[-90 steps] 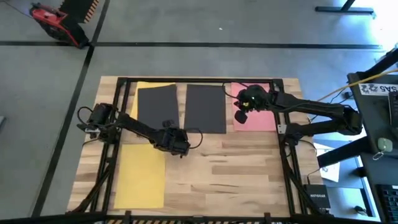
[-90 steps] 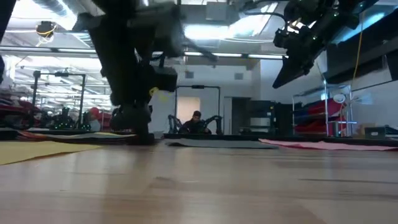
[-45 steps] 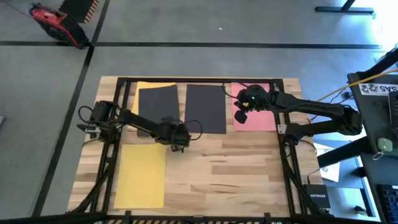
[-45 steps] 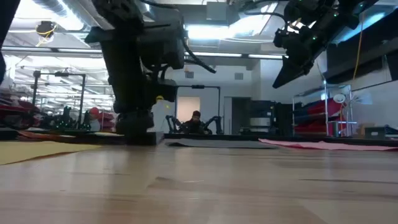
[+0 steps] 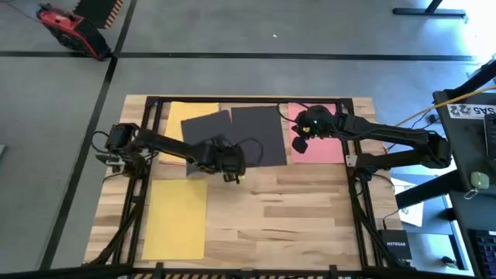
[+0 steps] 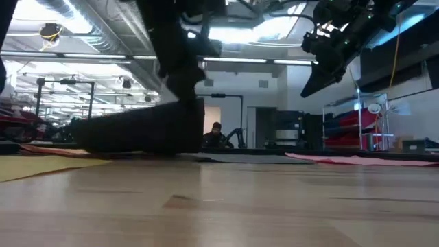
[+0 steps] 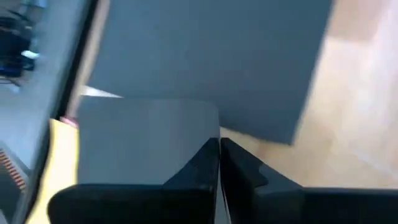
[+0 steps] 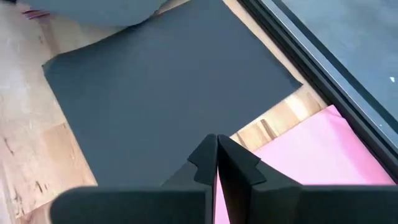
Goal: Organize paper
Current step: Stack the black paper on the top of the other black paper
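The left hand (image 5: 230,164) sits low near the middle of the surface (image 5: 294,217), its two fingers pressed together on the near corner of a black sheet (image 5: 203,132). In the low view that sheet lifts off the wood as a dark slab hanging from the hand. From above it lies tilted, one edge overlapping the second black sheet (image 5: 260,132) beside it and the rest lying over a yellow sheet (image 5: 172,112) at the far left corner. An orange edge (image 5: 172,159) peeks out under the gripped sheet, though how much orange paper lies there is hidden.

The right hand (image 5: 301,143) hangs above the gap between the second black sheet and the pink sheet (image 5: 329,147). Its fingers meet with nothing between them and it is raised clear of the wood.

A second yellow sheet (image 5: 177,217) lies alone toward the near left of the surface, well apart from the rest.

The task looks to be in its early to middle part. The two black sheets are being brought together but are not squared up: one is skewed across the other. The two yellows are apart, the pink is on its own, and no blue sheet shows. What is left, by my reading, is to align the blacks and gather the remaining colours.
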